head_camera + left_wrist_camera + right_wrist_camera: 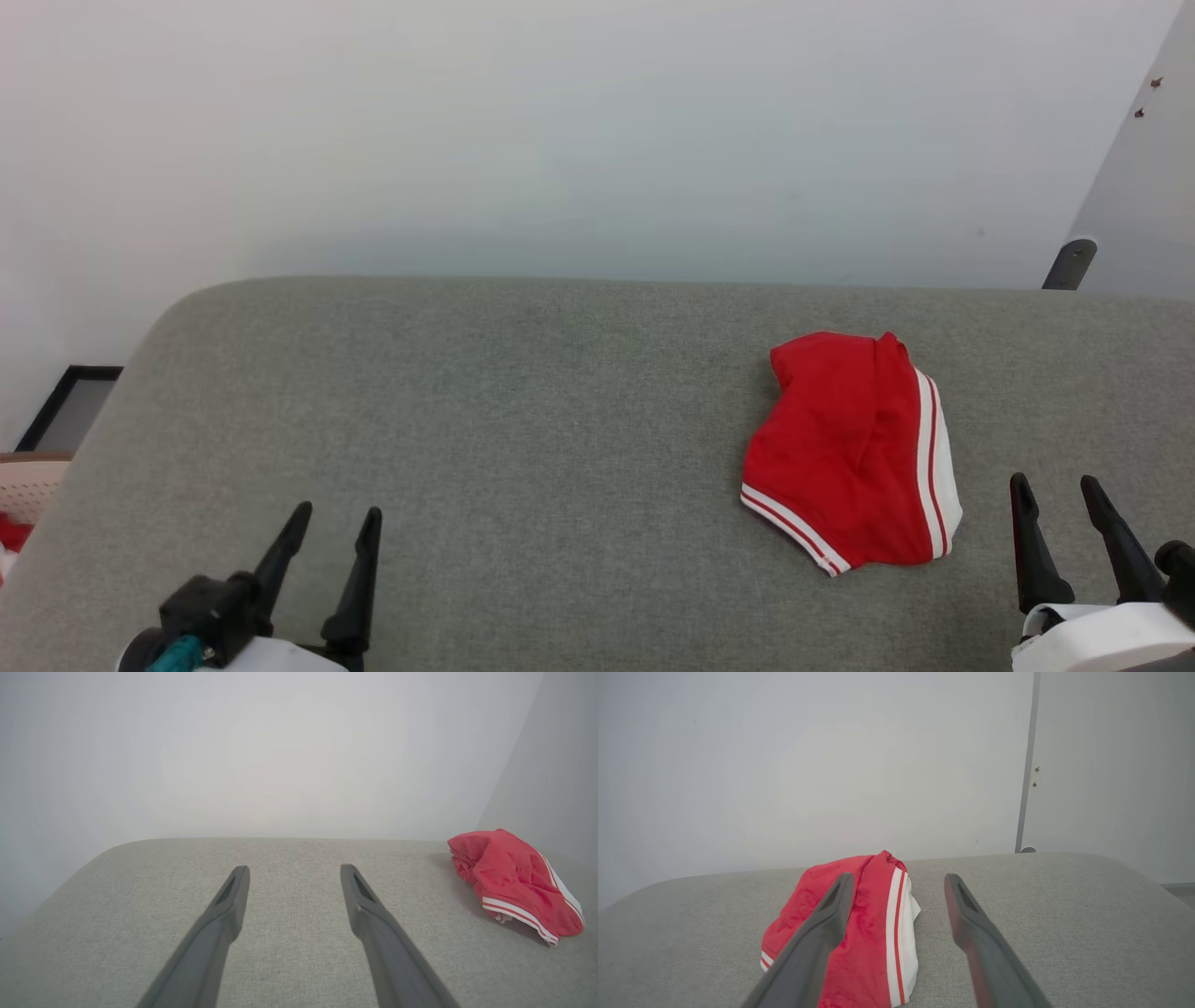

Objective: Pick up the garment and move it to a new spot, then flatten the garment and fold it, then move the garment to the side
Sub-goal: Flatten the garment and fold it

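The garment (850, 453) is a bright red cloth with white stripes, lying bunched on the right part of the grey cushioned surface (523, 439). In the left wrist view the garment (511, 882) sits far to the right of my fingers. My left gripper (336, 523) stands open at the lower left, well away from the cloth, with nothing between its fingers (229, 905). At the lower right my right gripper (1058, 492) is open just beside the garment's right edge. In the right wrist view the garment (873, 933) lies partly behind the left finger (826, 924).
A pale wall (560, 140) rises behind the cushion. A cream perforated basket (28, 481) with red cloth shows at the far left edge, below a dark frame (65, 406). A dark bracket (1069, 264) stands at the back right by a grey panel.
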Controlling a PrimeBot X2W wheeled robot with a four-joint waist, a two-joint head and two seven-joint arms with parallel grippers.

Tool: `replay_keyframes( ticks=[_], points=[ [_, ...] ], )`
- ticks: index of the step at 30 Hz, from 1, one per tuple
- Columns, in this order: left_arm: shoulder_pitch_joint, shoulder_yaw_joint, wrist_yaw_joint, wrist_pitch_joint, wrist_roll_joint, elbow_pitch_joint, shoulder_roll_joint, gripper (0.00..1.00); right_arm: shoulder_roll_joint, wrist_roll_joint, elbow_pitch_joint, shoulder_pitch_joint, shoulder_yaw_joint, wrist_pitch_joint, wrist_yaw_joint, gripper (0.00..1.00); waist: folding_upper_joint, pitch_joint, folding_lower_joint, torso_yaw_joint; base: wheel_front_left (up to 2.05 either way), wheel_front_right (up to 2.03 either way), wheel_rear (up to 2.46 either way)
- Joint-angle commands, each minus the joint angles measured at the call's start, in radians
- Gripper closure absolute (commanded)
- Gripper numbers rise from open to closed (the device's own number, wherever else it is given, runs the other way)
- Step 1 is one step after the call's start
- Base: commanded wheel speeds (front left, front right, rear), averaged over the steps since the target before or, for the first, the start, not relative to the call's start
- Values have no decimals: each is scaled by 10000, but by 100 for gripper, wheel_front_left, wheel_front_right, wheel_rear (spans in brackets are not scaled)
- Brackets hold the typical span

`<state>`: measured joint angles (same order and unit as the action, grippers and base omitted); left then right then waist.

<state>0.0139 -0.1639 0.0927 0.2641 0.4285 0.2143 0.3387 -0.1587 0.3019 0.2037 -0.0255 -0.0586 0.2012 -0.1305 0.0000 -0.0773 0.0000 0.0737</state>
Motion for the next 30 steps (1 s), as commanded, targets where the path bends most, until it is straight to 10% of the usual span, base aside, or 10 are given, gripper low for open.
replay_keyframes(
  ticks=[1,10,18,30],
  points=[
    [-129,43,52,-1,-99,1,-75,0,15,35,-10,17,-29,-47,-4,0,0,13,0,-1,0,0,0],
    [-247,230,216,-1,-189,63,-491,0,-389,-254,708,-886,-181,-1398,-3,0,0,374,0,75,0,0,0],
    [197,63,320,-1,-129,273,-964,0,-1841,36,2354,-3471,917,-4607,2,0,0,1432,0,472,0,0,0],
    [969,-61,388,-1,89,463,-1360,0,-2160,520,4872,-6387,1758,-7952,2,0,0,2807,0,992,0,0,0]
  ],
)
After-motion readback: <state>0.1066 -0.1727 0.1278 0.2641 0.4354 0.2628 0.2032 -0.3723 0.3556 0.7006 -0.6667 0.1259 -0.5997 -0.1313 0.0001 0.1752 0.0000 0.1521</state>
